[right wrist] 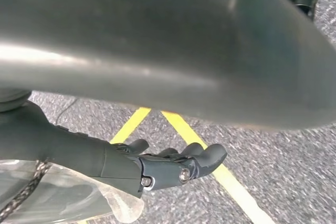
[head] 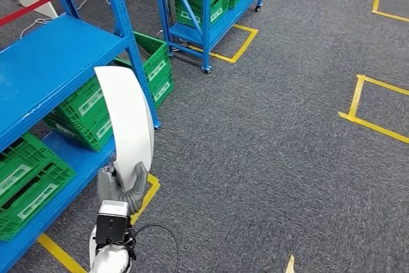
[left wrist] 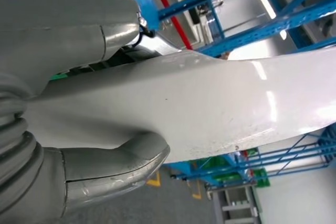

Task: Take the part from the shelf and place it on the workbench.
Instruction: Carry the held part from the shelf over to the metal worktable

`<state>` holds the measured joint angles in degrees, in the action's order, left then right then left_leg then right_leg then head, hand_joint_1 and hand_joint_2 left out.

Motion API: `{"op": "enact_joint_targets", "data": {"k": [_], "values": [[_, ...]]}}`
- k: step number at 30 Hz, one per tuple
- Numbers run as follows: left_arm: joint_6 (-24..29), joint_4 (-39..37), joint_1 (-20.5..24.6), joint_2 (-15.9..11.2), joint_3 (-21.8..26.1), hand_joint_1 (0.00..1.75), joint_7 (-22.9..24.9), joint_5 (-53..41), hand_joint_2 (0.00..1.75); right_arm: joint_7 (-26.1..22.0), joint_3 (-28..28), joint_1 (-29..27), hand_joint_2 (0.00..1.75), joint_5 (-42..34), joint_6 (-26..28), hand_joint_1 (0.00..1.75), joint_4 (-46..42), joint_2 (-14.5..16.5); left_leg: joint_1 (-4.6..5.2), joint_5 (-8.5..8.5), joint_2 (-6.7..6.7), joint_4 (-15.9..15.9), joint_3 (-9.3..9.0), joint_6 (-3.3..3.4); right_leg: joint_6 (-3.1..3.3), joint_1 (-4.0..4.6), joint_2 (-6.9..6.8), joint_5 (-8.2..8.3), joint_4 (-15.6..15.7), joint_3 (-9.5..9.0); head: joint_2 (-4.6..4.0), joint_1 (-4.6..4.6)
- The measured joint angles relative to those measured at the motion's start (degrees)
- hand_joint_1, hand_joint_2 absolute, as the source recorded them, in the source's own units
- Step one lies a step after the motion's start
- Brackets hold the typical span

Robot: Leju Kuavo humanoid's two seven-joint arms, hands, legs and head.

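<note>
The part [head: 128, 119] is a long, curved white panel. It stands upright in front of the blue shelf [head: 43, 68], and my left hand [head: 121, 187] grips its lower end. In the left wrist view the white part [left wrist: 198, 103] runs across the picture, clamped between the grey thumb and fingers [left wrist: 111, 171] of my left hand. My right hand [right wrist: 170, 166] hangs over the grey carpet beside a yellow line, its dark fingers stretched out and holding nothing.
Green crates [head: 29, 183] fill the lower levels of the blue shelf on my left. A second blue rack [head: 212, 4] with green crates stands further back. Yellow tape outlines [head: 371, 107] mark the grey carpet, which is open floor on the right.
</note>
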<state>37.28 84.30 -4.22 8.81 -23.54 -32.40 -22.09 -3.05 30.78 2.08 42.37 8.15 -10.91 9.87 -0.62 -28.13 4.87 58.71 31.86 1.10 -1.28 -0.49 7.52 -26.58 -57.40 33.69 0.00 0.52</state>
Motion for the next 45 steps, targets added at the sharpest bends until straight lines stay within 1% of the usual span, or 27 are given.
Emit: {"op": "enact_joint_targets", "data": {"k": [1,3,5,7,8,10,12,14,16,18,21,23,24,25,27,28,30,32,34,36,37,38,39,41,42,43,45], "values": [[0.06,0.0,0.09,0.1,-0.09,1.75,-0.02,0.02,1.75,-0.09,-0.1,-0.12,0.0,0.07,0.01,0.0,0.0,-0.13,-0.02,0.19,-0.71,-0.16,0.01,0.26,-0.35,-0.12,0.21,0.06,-0.02,0.39,0.0,0.01],[0.12,0.0,0.31,0.38,-0.31,1.75,-0.07,0.01,1.75,-0.27,-0.34,-0.23,0.0,0.19,0.01,0.0,0.0,-0.35,-0.16,0.58,-2.33,-0.78,-0.12,0.92,-0.93,0.04,-2.12,-1.31,-1.97,1.76,0.0,-0.38],[0.12,0.0,0.35,0.53,-0.4,1.75,-0.1,0.0,1.75,-0.46,-0.65,0.0,0.0,0.47,-0.04,0.0,0.0,-0.47,-0.12,0.7,-4.17,-1.06,-0.13,1.32,-1.4,0.15,-5.72,-4.77,-8.21,4.81,0.0,-0.8],[0.01,0.0,0.33,0.53,-0.44,1.75,-0.11,-0.04,1.75,-0.54,-0.93,0.16,0.0,0.87,-0.37,0.0,0.0,-0.54,0.0,0.66,-6.04,-1.03,-0.06,1.4,-1.83,-0.04,-6.95,-7.35,-14.82,7.83,0.0,-0.86],[-0.11,0.0,0.36,0.52,-0.49,1.75,-0.11,-0.08,1.75,-0.51,-1.03,0.12,0.0,1.02,-0.59,0.0,0.0,-0.58,0.02,0.64,-6.87,-1.02,-0.04,1.38,-1.99,-0.13,-7.18,-7.25,-15.72,8.12,0.0,-0.87],[-0.43,0.01,0.49,0.53,-0.62,1.75,-0.13,-0.13,1.75,-0.44,-1.15,-0.01,0.0,1.19,-0.87,0.0,0.0,-0.71,0.01,0.54,-8.28,-1.01,-0.1,1.23,-2.13,-0.25,-8.07,-4.33,-10.88,5.22,0.0,-0.88],[-0.73,0.08,0.66,0.55,-0.72,1.75,-0.13,-0.19,1.75,-0.39,-1.27,0.13,0.0,1.24,-0.95,0.0,0.0,-0.81,0.22,0.29,-9.37,-0.89,-0.26,0.81,-1.87,-0.1,-10.57,-1.63,-3.02,0.7,0.0,-0.89],[-0.97,0.15,0.85,0.57,-0.79,1.75,-0.15,-0.27,1.75,-0.38,-1.41,0.36,0.0,1.28,-1.02,0.0,0.0,-0.88,0.52,0.14,-10.29,-0.75,-0.37,0.22,-1.13,0.26,-11.74,-1.09,0.26,-1.18,0.0,-0.84],[-1.27,0.17,1.1,0.62,-0.93,1.75,-0.16,-0.33,1.75,-0.43,-1.47,0.39,0.0,1.35,-1.07,0.0,0.0,-0.97,0.53,0.09,-11.26,-0.77,-0.5,-0.42,-0.22,0.44,-10.55,-0.9,0.36,-1.09,0.0,-0.81],[-1.6,0.2,1.4,0.66,-1.1,1.75,-0.16,-0.42,1.75,-0.5,-1.46,0.35,0.0,1.39,-1.13,0.0,0.0,-1.07,0.27,-1.14,-10.05,0.56,-0.19,-1.05,0.54,0.24,-9.34,-0.58,0.64,-1.17,0.0,-0.68],[-1.88,0.21,1.49,0.54,-1.21,1.75,-0.07,-0.52,1.75,-0.52,-1.45,0.56,0.0,1.48,-1.25,0.0,0.0,-1.15,0.04,-6.27,-6.16,10.27,3.96,-1.51,1.23,0.07,-7.27,-0.33,0.78,-1.32,0.0,-0.25],[-2.24,0.2,1.42,0.37,-1.21,1.75,0.09,-0.49,1.75,-0.49,-1.45,0.58,0.0,1.54,-1.36,0.0,0.0,-1.19,0.05,-7.4,-5.46,15.45,6.59,-1.45,1.33,0.22,-5.61,-0.33,0.73,-1.36,0.0,-0.22],[-2.48,0.2,1.43,0.31,-1.21,1.75,0.16,-0.49,1.75,-0.47,-1.44,0.54,0.0,1.56,-1.41,0.0,0.0,-1.23,0.06,-6.26,-5.31,15.03,6.6,-1.28,1.33,0.3,-4.76,-0.33,0.69,-1.42,0.0,-0.23],[-2.67,0.2,1.44,0.26,-1.22,1.75,0.22,-0.49,1.75,-0.46,-1.43,0.51,0.0,1.57,-1.47,0.0,0.0,-1.27,0.07,-4.18,-5.0,12.42,5.61,-1.01,1.33,0.37,-3.9,-0.34,0.65,-1.5,0.0,-0.24],[-2.84,0.2,1.47,0.21,-1.24,1.75,0.33,-0.5,1.75,-0.46,-1.4,0.53,0.0,1.62,-1.56,0.0,0.0,-1.31,0.0,-0.09,-2.4,4.78,2.55,-0.28,1.22,0.44,-2.39,-0.36,0.54,-1.47,0.0,-0.3],[-2.84,0.2,1.48,0.19,-1.25,1.75,0.38,-0.5,1.75,-0.46,-1.39,0.58,0.0,1.66,-1.6,0.0,0.0,-1.32,-0.03,0.9,-1.03,1.85,1.39,-0.09,1.04,0.37,-1.69,-0.32,0.43,-1.23,0.0,-0.3],[-2.84,0.2,1.45,0.14,-1.26,1.75,0.46,-0.51,1.75,-0.45,-1.38,0.58,0.0,1.72,-1.58,0.0,0.0,-1.34,0.08,0.98,0.21,-0.13,0.71,0.04,0.37,0.05,-0.49,-0.14,0.35,-0.58,0.0,-0.34],[-2.85,0.2,1.49,0.2,-1.31,1.75,0.49,-0.52,1.75,-0.43,-1.38,0.36,0.0,1.76,-1.52,0.0,0.01,-1.41,0.06,1.16,-1.01,-0.81,0.48,0.21,-0.4,-0.18,0.07,-0.1,0.32,0.06,0.0,-0.34],[-2.93,0.2,1.53,0.35,-1.37,1.75,0.49,-0.55,1.75,-0.41,-1.38,0.25,0.0,1.82,-1.45,0.0,0.02,-1.52,-0.22,1.46,-2.55,-1.47,0.18,0.63,-0.95,0.04,-2.31,-1.69,-2.14,1.59,0.0,-0.73],[-3.02,0.2,1.38,0.41,-1.36,1.75,0.51,-0.57,1.75,-0.4,-1.38,0.43,0.0,1.88,-1.42,0.0,0.02,-1.57,-0.22,1.47,-4.34,-1.65,0.11,0.91,-1.43,0.0,-5.73,-5.21,-9.18,5.12,0.0,-1.18],[-3.05,0.19,1.29,0.38,-1.34,1.75,0.54,-0.58,1.75,-0.39,-1.38,0.5,0.0,1.91,-1.42,0.0,0.02,-1.58,-0.17,1.4,-5.3,-1.64,0.11,0.95,-1.69,-0.13,-6.62,-6.7,-13.02,7.05,0.0,-1.31],[-3.08,0.19,1.22,0.36,-1.34,1.75,0.56,-0.59,1.75,-0.39,-1.38,0.48,0.0,1.92,-1.42,0.0,0.02,-1.59,-0.15,1.33,-6.17,-1.63,0.1,0.95,-1.92,-0.27,-7.02,-7.19,-15.29,8.17,0.0,-1.31],[-3.1,0.18,1.2,0.35,-1.35,1.75,0.57,-0.6,1.75,-0.38,-1.38,0.41,0.0,1.95,-1.42,0.0,0.02,-1.6,-0.16,1.24,-6.94,-1.62,0.06,0.89,-2.11,-0.41,-7.31,-6.56,-15.32,8.16,0.0,-1.34],[-3.11,0.17,1.2,0.35,-1.38,1.75,0.57,-0.62,1.75,-0.38,-1.38,0.27,0.0,2.02,-1.42,0.0,0.02,-1.64,-0.2,1.01,-8.22,-1.59,-0.17,0.59,-2.29,-0.61,-8.6,-2.92,-8.85,4.59,0.0,-1.38],[-3.1,0.17,1.21,0.35,-1.38,1.75,0.57,-0.62,1.75,-0.38,-1.38,0.32,0.0,2.05,-1.43,0.0,0.02,-1.66,-0.07,0.83,-8.75,-1.54,-0.32,0.33,-2.2,-0.47,-10.06,-1.46,-4.67,2.27,0.0,-1.48],[-3.1,0.17,1.21,0.35,-1.38,1.75,0.57,-0.62,1.75,-0.38,-1.38,0.42,0.0,2.07,-1.43,0.0,0.02,-1.67,0.08,0.68,-9.22,-1.47,-0.46,0.03,-1.91,-0.34,-11.09,-0.49,-1.48,0.41,0.0,-1.52],[-3.11,0.17,1.22,0.32,-1.39,1.75,0.58,-0.66,1.75,-0.36,-1.38,0.58,0.0,2.08,-1.43,0.0,0.02,-1.69,0.38,0.48,-10.1,-1.38,-0.65,-0.55,-1.13,0.0,-11.84,-0.34,0.65,-0.79,0.0,-1.64]]}}
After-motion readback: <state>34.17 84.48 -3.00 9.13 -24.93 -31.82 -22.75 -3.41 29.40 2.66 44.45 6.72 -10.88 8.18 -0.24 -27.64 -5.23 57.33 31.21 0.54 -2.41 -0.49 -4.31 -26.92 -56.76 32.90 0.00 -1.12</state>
